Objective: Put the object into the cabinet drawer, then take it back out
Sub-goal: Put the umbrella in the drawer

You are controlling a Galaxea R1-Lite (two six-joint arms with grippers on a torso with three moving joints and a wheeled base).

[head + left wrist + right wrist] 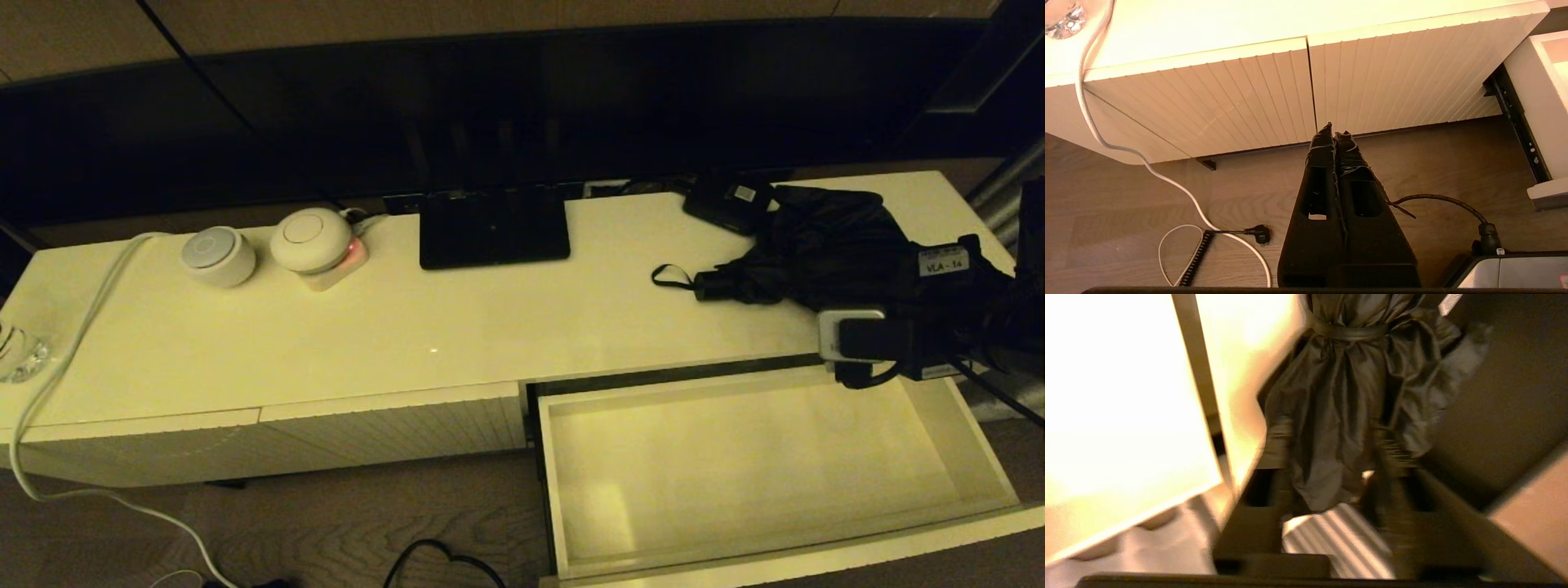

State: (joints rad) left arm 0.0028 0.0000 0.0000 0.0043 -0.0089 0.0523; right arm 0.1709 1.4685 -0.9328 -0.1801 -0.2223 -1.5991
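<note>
we see the black umbrella [824,245] lying on the cream bench [408,327] at about 2 o'clock in the head view, its handle and wrist loop pointing toward 9 o'clock. the right end effector [1331,457] has its fingers [1278,445] set on either side of the baggy fabric, opening. the cabinet drawer [563,490] stands pulled open at 5 o'clock. the left end effector [1334,132] hangs low before the ribbed panels [1249,94], fingers pressed together.

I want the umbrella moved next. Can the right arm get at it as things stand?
Probably yes: the right gripper already has its fingers on either side of the umbrella fabric on the cabinet top, nothing between.
</note>
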